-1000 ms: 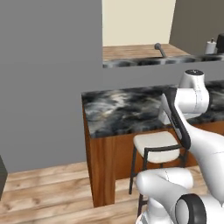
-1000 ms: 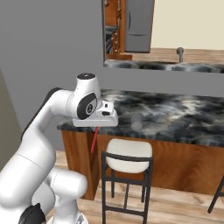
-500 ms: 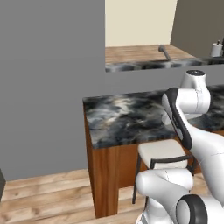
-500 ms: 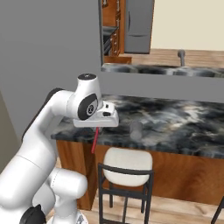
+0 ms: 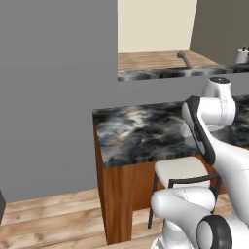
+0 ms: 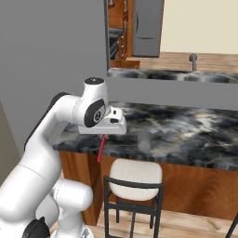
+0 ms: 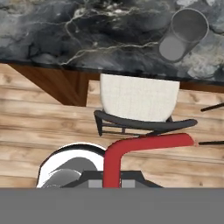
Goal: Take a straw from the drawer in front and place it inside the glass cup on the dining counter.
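One stool (image 6: 135,179) stands beneath the glass cup (image 6: 144,140).

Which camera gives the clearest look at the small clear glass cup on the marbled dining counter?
The hand view: the small clear greyish glass cup is large there, seen from above into its open mouth. In the right base view the cup is small and faint against the stone. In the left base view, I can't pick it out.

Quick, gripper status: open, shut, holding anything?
Gripper: shut on the straw, which hangs below it, short of the glass cup.
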{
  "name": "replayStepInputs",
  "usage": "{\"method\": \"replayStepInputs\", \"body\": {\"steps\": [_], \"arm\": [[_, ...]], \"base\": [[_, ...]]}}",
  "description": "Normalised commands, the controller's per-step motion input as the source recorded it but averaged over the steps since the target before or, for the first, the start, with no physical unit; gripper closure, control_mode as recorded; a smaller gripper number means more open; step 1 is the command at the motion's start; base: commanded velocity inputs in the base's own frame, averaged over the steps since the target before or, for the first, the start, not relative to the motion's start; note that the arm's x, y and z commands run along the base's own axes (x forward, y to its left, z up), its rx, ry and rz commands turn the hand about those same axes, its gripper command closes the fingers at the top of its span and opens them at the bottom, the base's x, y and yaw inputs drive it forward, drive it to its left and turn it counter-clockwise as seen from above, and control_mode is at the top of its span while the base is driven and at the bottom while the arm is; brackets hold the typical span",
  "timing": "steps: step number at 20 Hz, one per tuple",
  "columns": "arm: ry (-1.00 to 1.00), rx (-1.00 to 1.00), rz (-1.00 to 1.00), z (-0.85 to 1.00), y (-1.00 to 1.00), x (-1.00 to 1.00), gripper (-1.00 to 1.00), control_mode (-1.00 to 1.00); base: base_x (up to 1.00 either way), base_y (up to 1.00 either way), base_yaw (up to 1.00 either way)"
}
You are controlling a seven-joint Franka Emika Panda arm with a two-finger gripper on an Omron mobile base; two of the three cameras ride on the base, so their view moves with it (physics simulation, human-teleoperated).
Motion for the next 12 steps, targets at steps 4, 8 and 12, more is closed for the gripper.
{"method": "replayStepInputs", "body": {"steps": [4,8,12], "arm": [[-0.17,0.1,0.02,0.22,-0.11,0.06,1.0,-1.0],[-0.21,0.11,0.0,0.37,-0.2,0.15,1.0,-1.0],[-0.23,0.04,0.0,0.14,-0.13,0.32,1.0,-1.0]], "base": [[0.0,0.0,0.0],[0.0,0.0,0.0],[0.0,0.0,0.0]]}}
